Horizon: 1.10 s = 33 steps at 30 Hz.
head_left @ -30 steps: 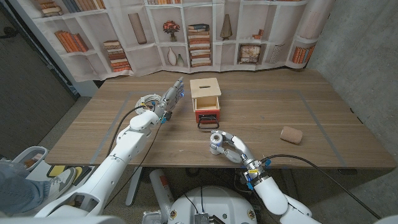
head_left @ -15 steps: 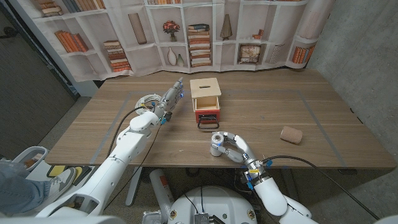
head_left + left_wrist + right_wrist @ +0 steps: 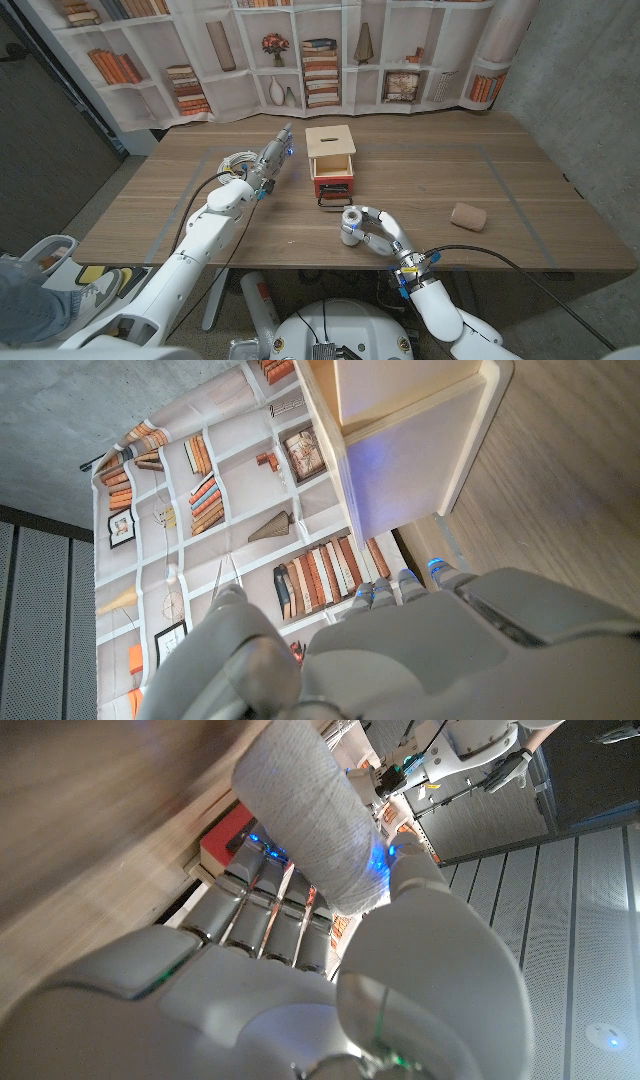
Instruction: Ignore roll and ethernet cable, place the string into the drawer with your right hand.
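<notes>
A white spool of string (image 3: 352,221) is held by my right hand (image 3: 378,233) just above the table, a short way in front of the drawer. In the right wrist view the fingers (image 3: 262,910) wrap the spool of string (image 3: 312,818) with the thumb on its side. The red drawer (image 3: 334,187), with a black handle, stands pulled out of the pale wooden box (image 3: 330,146). My left hand (image 3: 271,159) stretches out toward the box's left side, holding nothing. From the left wrist, the left hand (image 3: 400,650) sits close to the box (image 3: 420,450).
A coiled ethernet cable (image 3: 236,162) lies by my left forearm. A brown roll (image 3: 468,216) sits on the table to the right. A bookshelf-print backdrop (image 3: 320,50) hangs behind the table's far edge.
My right hand has carried the spool a little farther from the near edge, toward the drawer. The left arm has stayed put.
</notes>
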{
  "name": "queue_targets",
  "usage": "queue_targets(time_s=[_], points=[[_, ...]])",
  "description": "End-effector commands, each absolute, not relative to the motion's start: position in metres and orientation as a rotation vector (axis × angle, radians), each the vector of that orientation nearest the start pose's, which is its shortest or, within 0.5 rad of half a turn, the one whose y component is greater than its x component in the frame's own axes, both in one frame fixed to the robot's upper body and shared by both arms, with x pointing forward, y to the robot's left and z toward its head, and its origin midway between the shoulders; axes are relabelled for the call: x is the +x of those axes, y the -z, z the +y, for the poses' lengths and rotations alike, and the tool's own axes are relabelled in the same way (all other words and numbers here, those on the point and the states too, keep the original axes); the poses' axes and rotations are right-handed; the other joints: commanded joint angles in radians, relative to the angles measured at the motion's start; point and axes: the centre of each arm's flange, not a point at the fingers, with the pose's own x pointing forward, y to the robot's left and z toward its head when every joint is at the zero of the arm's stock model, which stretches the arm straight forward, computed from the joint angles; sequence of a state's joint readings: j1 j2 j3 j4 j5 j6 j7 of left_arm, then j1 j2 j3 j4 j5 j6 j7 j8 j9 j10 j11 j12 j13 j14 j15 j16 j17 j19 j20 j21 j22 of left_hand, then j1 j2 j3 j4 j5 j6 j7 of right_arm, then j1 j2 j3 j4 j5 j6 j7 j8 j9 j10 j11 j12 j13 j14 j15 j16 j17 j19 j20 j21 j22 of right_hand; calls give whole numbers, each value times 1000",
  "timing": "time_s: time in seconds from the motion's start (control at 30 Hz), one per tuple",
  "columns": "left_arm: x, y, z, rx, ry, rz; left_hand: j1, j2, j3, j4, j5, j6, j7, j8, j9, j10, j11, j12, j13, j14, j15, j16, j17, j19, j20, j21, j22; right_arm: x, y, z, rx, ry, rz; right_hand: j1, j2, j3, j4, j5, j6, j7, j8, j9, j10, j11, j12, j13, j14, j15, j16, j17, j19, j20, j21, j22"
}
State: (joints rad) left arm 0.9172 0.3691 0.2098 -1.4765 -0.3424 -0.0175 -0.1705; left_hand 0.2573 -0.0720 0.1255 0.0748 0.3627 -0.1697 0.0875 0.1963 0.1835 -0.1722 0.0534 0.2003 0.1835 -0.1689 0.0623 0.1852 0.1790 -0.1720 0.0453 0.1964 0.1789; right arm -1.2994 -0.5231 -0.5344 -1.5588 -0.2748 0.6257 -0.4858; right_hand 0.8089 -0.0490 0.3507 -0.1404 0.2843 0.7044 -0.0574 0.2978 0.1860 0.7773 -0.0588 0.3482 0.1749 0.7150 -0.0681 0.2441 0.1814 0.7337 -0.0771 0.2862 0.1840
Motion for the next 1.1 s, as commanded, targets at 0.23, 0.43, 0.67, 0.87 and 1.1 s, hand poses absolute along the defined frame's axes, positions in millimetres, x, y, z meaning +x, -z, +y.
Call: queue_targets(time_s=[0.23,0.43,0.67,0.87,1.1], points=[[639,26,249,108,298,-520,11,1,-6,2,6,-22,-1,2,6,-39,3,2,3,-85,5,3,4,-132,2,4,3,477,180,-155,-496,-207,-946,25,39,13,2,-9,27,-15,-7,0,21,4,-8,1,23,-102,-1,3,16,-70,8,4],[637,25,251,109,291,-525,12,2,-7,2,6,-23,-1,2,6,-40,4,2,3,-86,6,3,4,-133,1,4,3,476,166,-157,-521,-201,-968,27,42,15,3,-13,33,-15,-10,0,23,-3,-12,1,31,-106,-2,3,22,-71,9,4],[635,25,253,110,284,-527,13,3,-8,2,6,-23,-1,2,6,-40,4,2,3,-86,5,3,4,-133,1,4,3,480,157,-161,-529,-207,-967,30,45,16,3,-17,36,-17,-13,1,29,-5,-14,1,36,-105,-4,3,26,-73,10,4],[632,24,256,112,280,-532,14,3,-9,2,7,-22,0,2,6,-39,4,3,3,-86,5,3,4,-133,0,4,3,483,148,-164,-535,-210,-968,32,49,18,3,-19,38,-17,-15,1,30,-3,-16,1,39,-105,-5,3,28,-73,10,4],[628,24,261,111,276,-546,15,4,-11,2,7,-21,-1,2,6,-39,5,3,3,-86,5,3,4,-132,0,4,3,486,138,-164,-558,-208,-975,35,55,20,4,-25,41,-17,-19,1,32,-8,-22,1,49,-108,-6,4,38,-76,12,5]])
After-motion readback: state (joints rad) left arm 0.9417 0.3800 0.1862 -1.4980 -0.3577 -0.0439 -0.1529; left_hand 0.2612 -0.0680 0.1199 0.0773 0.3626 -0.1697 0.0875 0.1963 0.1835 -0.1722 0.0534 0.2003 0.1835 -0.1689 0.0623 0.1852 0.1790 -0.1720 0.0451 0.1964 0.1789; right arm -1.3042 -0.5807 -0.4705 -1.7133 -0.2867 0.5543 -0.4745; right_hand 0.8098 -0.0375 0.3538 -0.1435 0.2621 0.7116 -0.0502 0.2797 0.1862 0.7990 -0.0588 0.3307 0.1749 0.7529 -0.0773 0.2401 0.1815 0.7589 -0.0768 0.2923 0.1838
